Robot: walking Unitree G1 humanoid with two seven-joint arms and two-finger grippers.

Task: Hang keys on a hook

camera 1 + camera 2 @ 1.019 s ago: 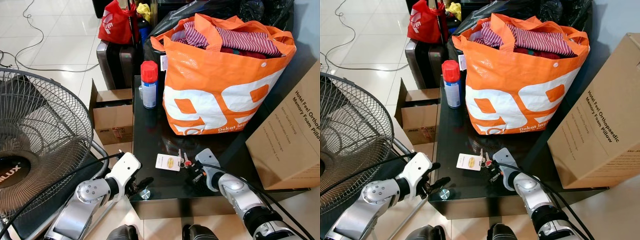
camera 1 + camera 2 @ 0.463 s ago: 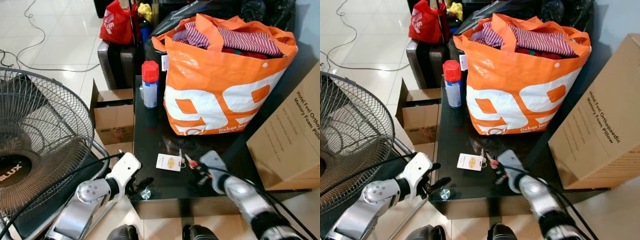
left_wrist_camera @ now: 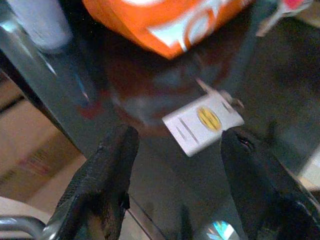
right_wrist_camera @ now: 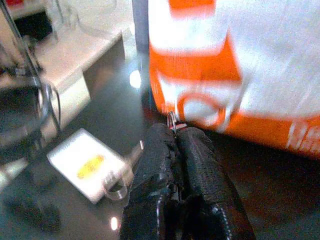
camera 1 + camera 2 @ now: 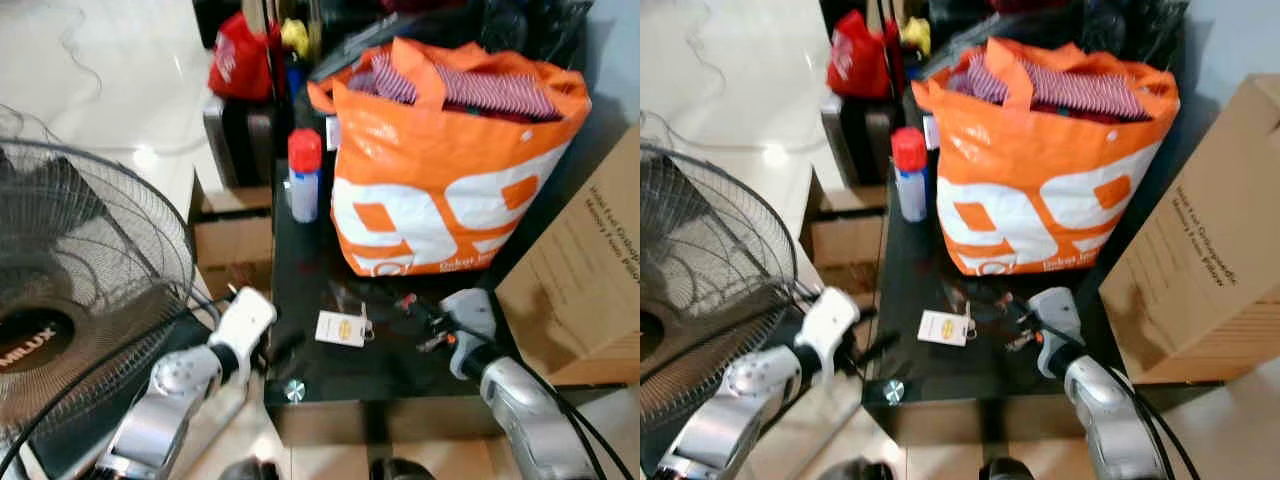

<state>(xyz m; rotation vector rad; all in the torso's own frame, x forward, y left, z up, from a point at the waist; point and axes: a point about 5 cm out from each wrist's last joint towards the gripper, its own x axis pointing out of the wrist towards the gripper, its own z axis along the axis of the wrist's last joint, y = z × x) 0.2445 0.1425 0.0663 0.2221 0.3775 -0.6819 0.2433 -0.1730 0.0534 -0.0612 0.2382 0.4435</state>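
A white key tag [image 5: 340,328] with a yellow oval lies flat on the black glass table [image 5: 310,265], a small key beside it. My right gripper [image 5: 412,303] hovers just right of the tag, in front of the orange bag. Its fingers are shut, and a thin metal key ring [image 4: 172,120] sticks out at their tips with a red bit [image 5: 407,298] next to them. The tag [image 4: 87,165] sits apart from those fingers. My left gripper [image 5: 282,346] is open at the table's left edge, with the tag [image 3: 202,122] beyond its spread fingers [image 3: 117,150].
A large orange bag [image 5: 440,180] full of clothes stands at the back of the table, a red-capped spray can [image 5: 303,175] to its left. A cardboard box [image 5: 585,270] flanks the right side. A standing fan [image 5: 80,290] and a small open carton [image 5: 235,240] are on the left.
My right gripper has risen, carrying the red bit with it. The view has shifted and blurred. The left arm has hardly moved.
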